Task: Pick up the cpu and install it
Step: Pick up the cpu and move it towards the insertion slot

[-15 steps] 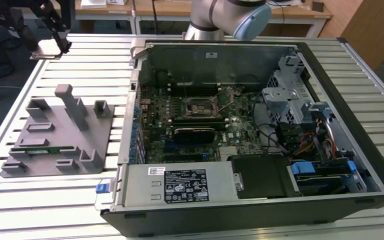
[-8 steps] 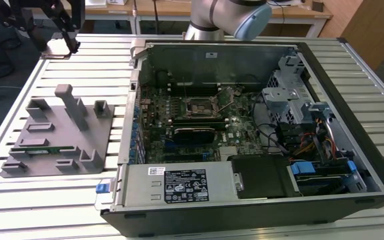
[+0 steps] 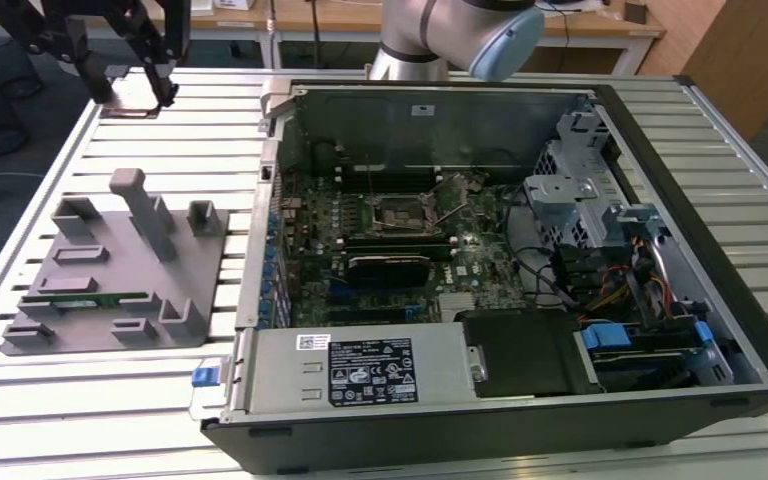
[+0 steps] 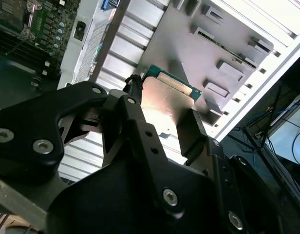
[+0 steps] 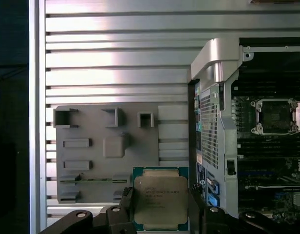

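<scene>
cpu [image 5: 160, 201]: a flat square chip with a silvery metal top bearing fine print, ringed by a thin green rim; in the second wrist view [image 4: 165, 100] the top gleams pale and the green edge shows along the side away from the claw's body. claw [image 5: 161, 210]: closed narrow on the cpu, one black finger [image 5: 126, 202] pressed to each of two opposite edges, so the chip sits level between the fingertips, clear of the table [image 5: 116, 63]. in the exterior view the claw [image 3: 155, 85] hangs over the slatted table with the cpu [image 3: 128, 100] at its tip. below the claw and near it lies a grey tray [image 5: 91, 122] with raised blocks and slots, one slot holding a thin green memory stick [image 3: 84, 297]. to the exterior view's right of the claw, well apart, stands the open case [image 3: 651, 130], its socket [image 3: 398, 212] bare within a metal frame. count: one cpu, one claw with two fingers, one tray, one memory stick, one case, one socket.
</scene>
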Robot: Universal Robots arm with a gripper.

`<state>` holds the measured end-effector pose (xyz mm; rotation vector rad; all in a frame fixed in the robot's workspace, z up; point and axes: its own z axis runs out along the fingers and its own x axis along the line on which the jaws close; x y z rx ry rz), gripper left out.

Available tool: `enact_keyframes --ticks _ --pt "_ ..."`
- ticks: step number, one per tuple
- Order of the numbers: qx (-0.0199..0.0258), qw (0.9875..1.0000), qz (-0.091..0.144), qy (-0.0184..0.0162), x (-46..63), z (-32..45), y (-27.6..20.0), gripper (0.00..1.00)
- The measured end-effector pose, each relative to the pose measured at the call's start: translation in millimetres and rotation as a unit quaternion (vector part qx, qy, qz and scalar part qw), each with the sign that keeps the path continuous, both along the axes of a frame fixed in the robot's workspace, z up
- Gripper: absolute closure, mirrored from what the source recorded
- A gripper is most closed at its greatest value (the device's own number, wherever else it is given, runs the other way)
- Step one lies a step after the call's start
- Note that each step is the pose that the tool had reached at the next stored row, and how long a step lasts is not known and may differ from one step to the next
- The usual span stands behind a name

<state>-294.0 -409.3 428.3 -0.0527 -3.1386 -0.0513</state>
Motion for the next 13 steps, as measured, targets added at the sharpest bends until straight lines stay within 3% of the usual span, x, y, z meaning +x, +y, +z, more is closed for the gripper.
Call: enact_keyframes --ticks 13 --pt "0.0000 1.0000 0.000 0.0000 22.5 0.0 0.0 0.47"
